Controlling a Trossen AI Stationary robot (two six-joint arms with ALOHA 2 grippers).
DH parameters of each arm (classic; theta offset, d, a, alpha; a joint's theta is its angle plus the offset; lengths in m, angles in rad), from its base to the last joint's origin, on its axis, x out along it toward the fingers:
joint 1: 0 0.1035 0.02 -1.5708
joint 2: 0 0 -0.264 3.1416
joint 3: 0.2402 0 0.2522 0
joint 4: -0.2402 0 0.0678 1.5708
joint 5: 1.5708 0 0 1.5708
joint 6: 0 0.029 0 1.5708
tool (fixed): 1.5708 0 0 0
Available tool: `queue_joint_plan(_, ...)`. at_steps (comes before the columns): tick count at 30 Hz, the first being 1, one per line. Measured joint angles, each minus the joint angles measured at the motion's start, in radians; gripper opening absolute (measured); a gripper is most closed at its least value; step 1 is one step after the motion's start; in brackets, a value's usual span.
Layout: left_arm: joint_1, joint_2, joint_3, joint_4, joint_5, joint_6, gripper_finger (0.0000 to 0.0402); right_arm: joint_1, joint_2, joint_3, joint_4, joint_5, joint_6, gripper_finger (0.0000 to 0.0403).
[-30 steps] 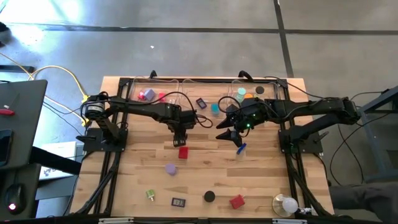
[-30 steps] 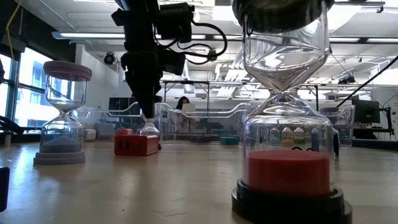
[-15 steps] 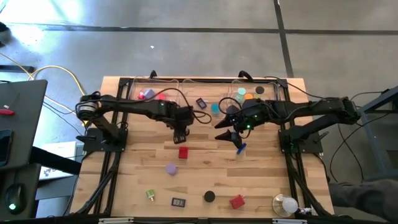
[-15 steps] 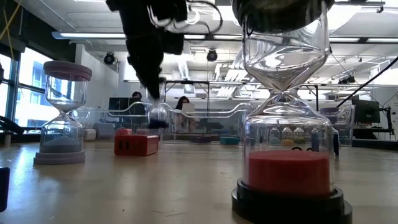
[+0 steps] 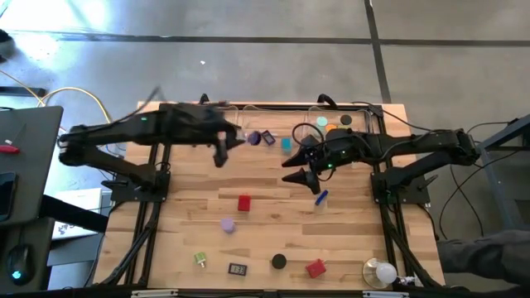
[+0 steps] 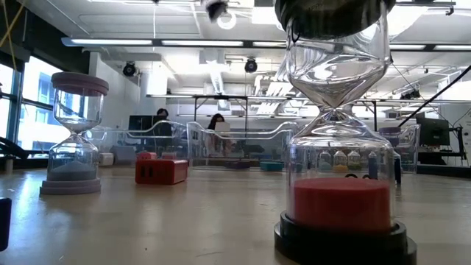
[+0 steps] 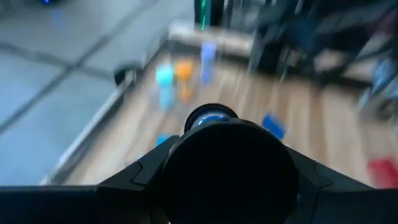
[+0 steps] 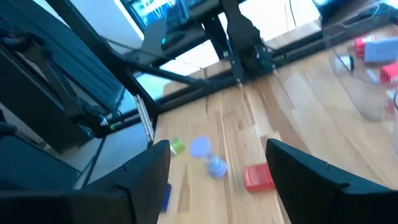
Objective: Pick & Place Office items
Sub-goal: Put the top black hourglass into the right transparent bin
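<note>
Setting: an open-plan robotics lab or workshop. A butcher-block wooden table [image 5: 265, 240] is being carried on a black metal frame [image 5: 141, 223] over a polished concrete floor [image 5: 248, 50]. Yellow cables [image 5: 79, 95] are being trailed across that floor. Beyond the table, long strip lights [image 6: 147, 42], exposed ceiling ducting [image 6: 213, 73], large windows [image 6: 29, 103] and monitors [image 6: 434, 132] are being shown, and two people [image 6: 217, 122] are being seen seated at distant benches.
</note>
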State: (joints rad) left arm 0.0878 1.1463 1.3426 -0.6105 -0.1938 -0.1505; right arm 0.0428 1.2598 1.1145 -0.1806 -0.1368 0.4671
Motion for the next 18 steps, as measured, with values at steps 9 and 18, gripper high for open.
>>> queue_joint_plan(9, -0.037, -0.135, 0.000, 0.101, 0.000, 0.019, 0.0194, -0.033, 0.000, 0.000, 0.091, -0.099, -0.006, 0.0254)
queue_joint_plan(18, -0.053, -0.115, -0.001, 0.098, 0.007, 0.020, 0.0194, -0.032, 0.000, 0.000, 0.184, -0.107, -0.083, 0.0321)
